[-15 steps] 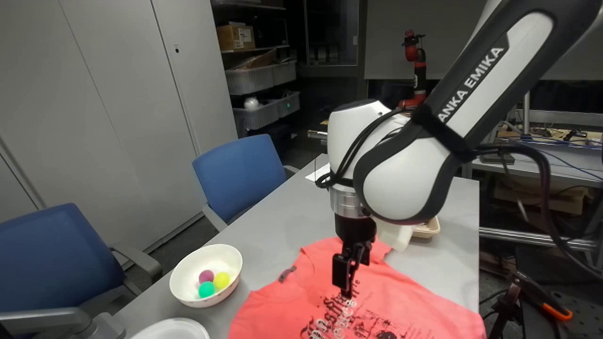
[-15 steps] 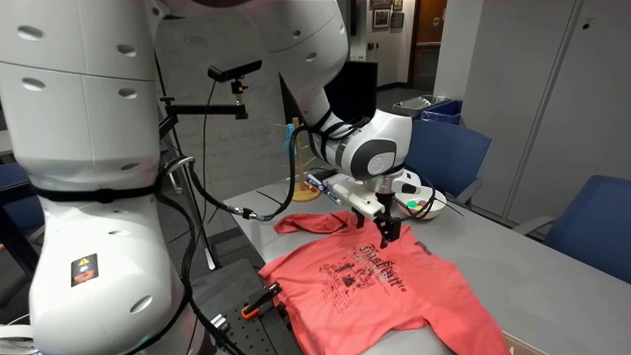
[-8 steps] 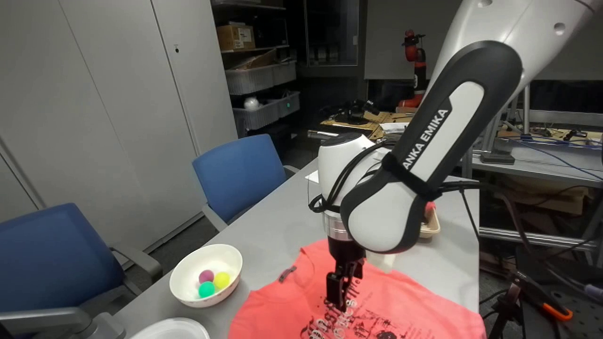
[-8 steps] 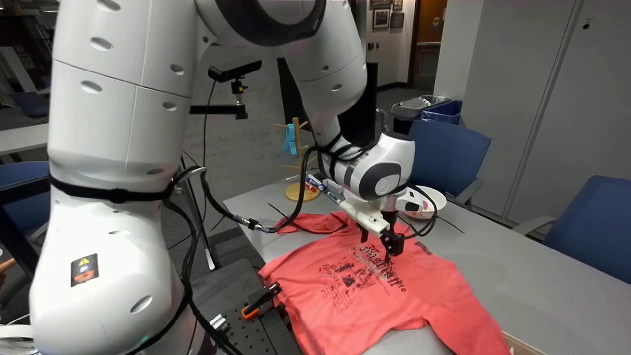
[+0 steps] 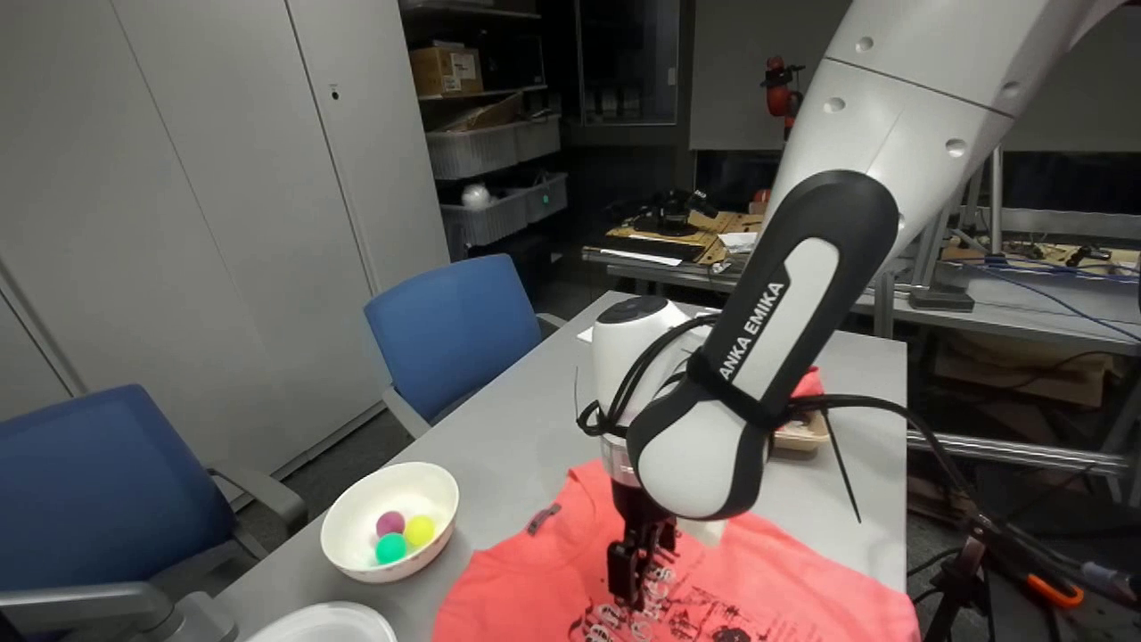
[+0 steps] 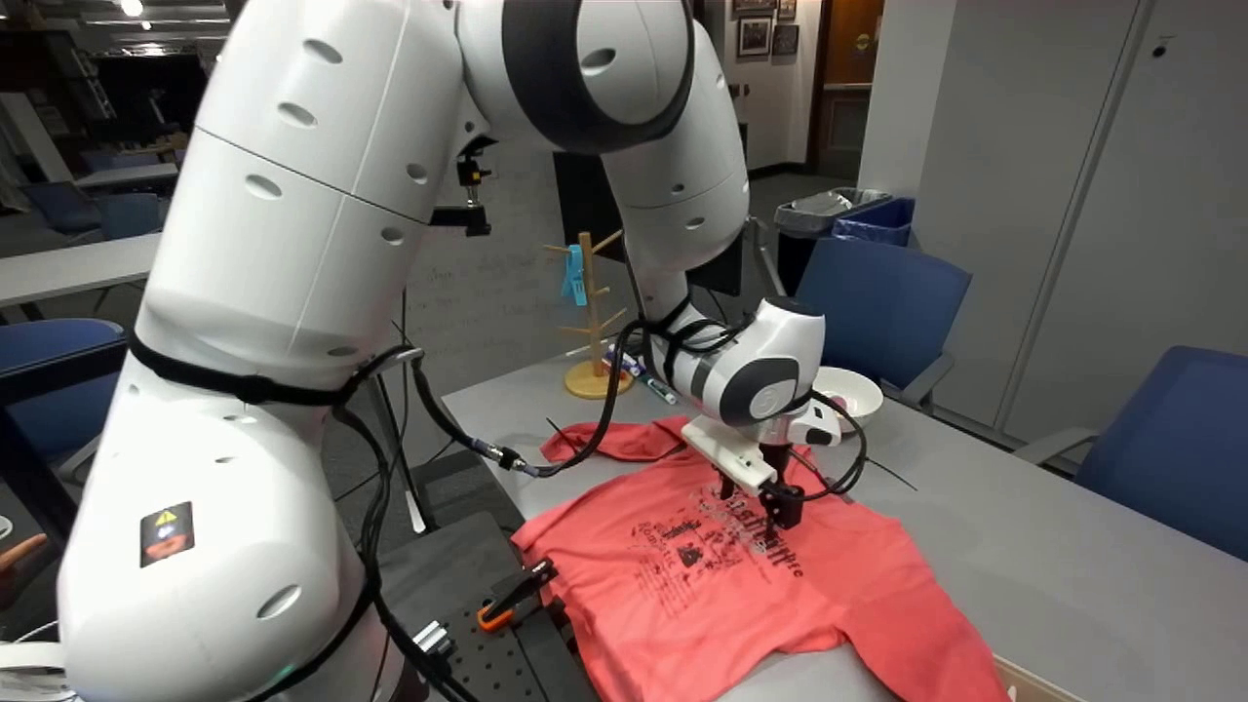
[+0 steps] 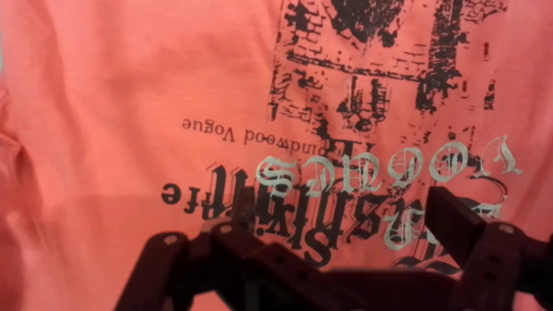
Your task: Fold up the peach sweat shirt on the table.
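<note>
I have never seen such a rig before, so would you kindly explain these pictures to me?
The mostly white machine is a robot arm with a dark gripper at its end. The exterior views look at it from outside, while the wrist view looks past the gripper at the peach sweat shirt. That lies on the grey table, largely spread out and not yet folded up, with a white bowl of three coloured balls nearby. The gripper is open over the shirt, holding nothing.
</note>
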